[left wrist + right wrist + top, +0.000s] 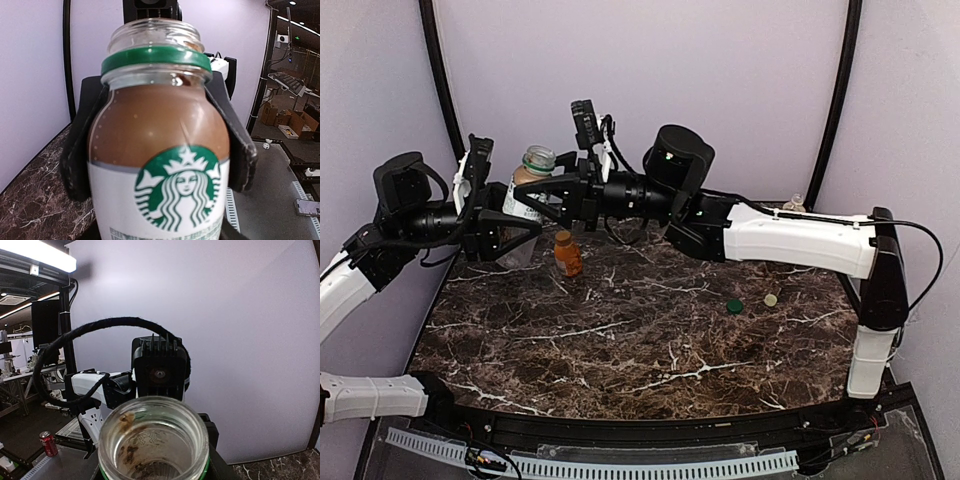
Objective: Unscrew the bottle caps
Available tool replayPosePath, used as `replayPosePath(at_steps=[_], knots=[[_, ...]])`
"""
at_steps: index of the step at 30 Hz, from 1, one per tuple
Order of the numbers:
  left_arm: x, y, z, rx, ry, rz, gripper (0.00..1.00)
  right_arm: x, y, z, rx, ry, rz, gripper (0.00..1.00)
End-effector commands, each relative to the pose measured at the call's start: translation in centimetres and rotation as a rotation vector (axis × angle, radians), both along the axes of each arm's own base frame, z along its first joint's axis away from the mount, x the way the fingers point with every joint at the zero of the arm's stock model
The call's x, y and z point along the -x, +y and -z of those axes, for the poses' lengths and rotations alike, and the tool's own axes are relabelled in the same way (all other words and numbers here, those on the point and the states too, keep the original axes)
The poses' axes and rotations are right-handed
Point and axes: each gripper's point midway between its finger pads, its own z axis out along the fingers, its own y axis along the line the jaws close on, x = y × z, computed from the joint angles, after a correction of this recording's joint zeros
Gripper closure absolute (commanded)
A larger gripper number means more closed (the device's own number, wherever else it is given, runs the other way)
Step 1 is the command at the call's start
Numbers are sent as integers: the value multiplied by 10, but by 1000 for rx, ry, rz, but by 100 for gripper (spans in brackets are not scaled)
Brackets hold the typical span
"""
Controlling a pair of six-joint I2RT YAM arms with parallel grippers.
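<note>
the dark green cap [733, 306] comes first, lying loose on the marble table [620, 350] right of the middle. the cream cap [771, 299] is just beside it, a bit closer to the right edge. the two aren't touching, and both are well apart from any bottle.

further back, toward the far left corner, the orange bottle [569, 262] stands upright on its own with the orange cap [562, 237] on.

just behind that, by the far left corner, the left gripper [159, 125] has the coffee bottle [160, 170] clamped, with its black fingers [241, 150] pressed against both sides of the bottle's shoulder. the bottle is upright, with brown drink inside, a white label with a green logo and a green ring round the neck. its mouth is open with no cap on. can't tell if its base touches the table. the right gripper [545, 197] reaches in from the right at about neck height, with its fingers closed on the neck. its wrist camera looks down into the open mouth.

at the far right corner there's a small clear bottle [794, 204], mostly hidden behind the right arm [800, 238].
</note>
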Motion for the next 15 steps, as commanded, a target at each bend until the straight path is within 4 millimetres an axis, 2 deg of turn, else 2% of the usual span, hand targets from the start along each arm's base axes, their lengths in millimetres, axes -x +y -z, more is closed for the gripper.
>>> replayPosePath(at_steps=[1,3,4,6,7,9,11,13,15], knots=[[0,3,7,-15,-34,-13,9,-3,-10,-10,-1,-23,56,70],[-5,6,14,-49,-65,-51,2,-20,-16,-4,37,-24,184,73],[-11,9,22,-79,-61,-94,2,-34,-26,-3,57,-19,283,74],[-25,17,35,-147,-94,-189,1,-71,-49,18,131,2,487,79],[-36,25,39,-185,-136,-266,1,-90,-67,29,165,11,591,80],[-49,37,49,-246,-168,-359,1,-132,-109,63,257,39,797,86],[-55,44,53,-279,-192,-409,1,-172,-161,106,344,81,979,94],[-55,46,56,-288,-199,-415,1,-194,-204,143,387,99,1094,96],[-54,45,59,-287,-189,-402,1,-210,-244,165,379,94,1225,96]])
